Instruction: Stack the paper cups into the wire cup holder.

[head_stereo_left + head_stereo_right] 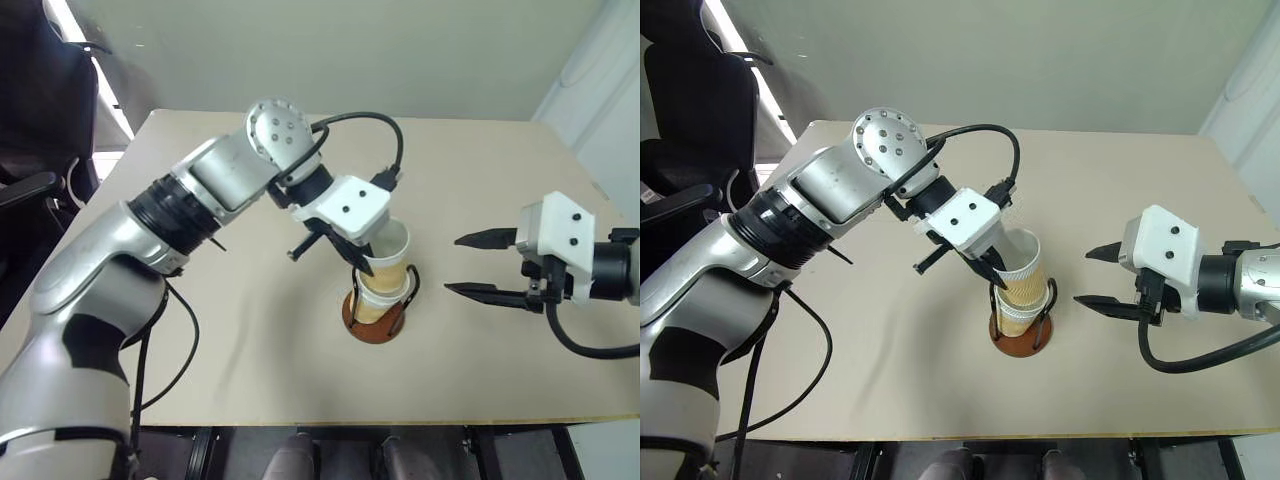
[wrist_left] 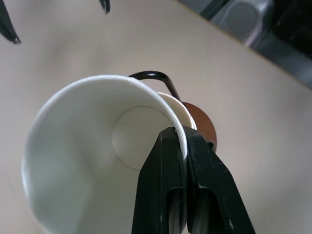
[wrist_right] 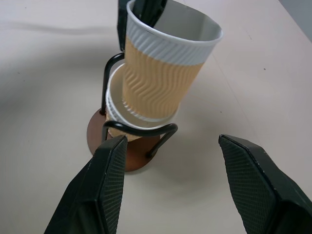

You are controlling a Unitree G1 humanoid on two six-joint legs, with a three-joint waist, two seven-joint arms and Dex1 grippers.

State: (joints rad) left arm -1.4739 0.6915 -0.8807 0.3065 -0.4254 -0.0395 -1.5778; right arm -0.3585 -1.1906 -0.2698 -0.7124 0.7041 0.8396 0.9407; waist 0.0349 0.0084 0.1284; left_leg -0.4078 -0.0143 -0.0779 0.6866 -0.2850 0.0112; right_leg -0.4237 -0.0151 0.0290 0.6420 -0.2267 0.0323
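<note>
The left gripper's (image 1: 362, 262) fingers pinch the rim of a tilted paper cup (image 3: 163, 66) half-nested in the cups already in the wire cup holder (image 3: 127, 146), not yet seated, while the right gripper (image 1: 470, 265) waits beside the holder, fingers wide.

Top paper cup (image 3: 161, 73): tan, wavy-ribbed wall with white rim band and white interior. Nested cup (image 3: 116, 105) beneath: white rim. Wire cup holder (image 3: 122, 141): reddish-brown disc base, black wire loops. Table (image 1: 250, 330): plain beige. Gripper fingers (image 3: 109, 180): black, cross-hatched pads.
</note>
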